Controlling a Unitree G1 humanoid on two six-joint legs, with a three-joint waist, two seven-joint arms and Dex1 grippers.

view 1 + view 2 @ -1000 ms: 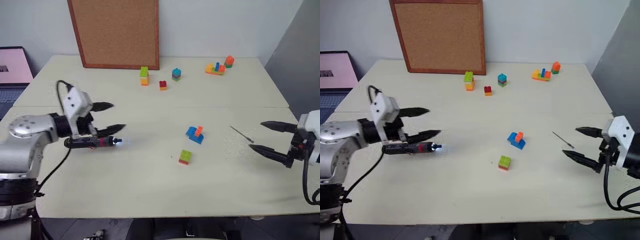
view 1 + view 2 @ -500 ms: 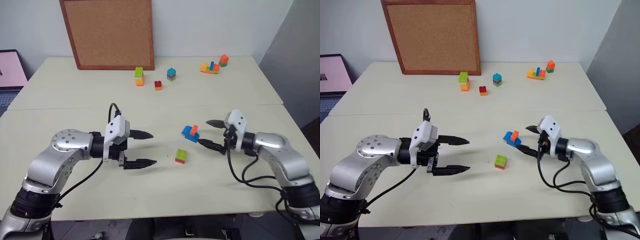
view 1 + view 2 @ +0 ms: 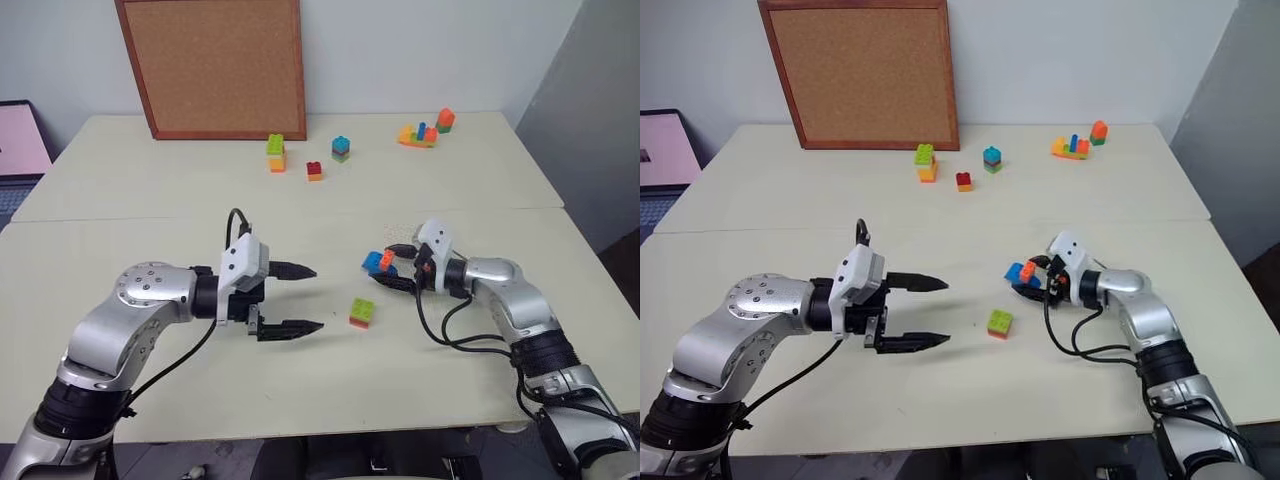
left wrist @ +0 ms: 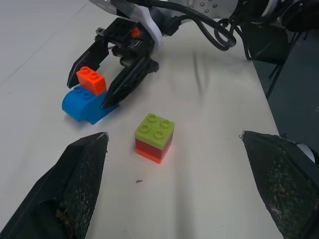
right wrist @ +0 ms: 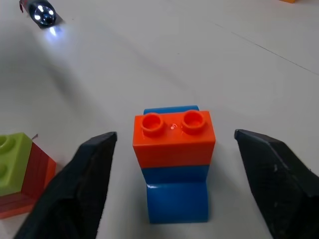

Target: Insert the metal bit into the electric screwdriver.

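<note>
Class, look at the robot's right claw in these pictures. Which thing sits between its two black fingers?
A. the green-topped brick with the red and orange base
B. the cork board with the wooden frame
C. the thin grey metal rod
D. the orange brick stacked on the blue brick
D: the right claw has one finger on each side of the orange brick stacked on the blue brick, fingers apart from it.
</note>
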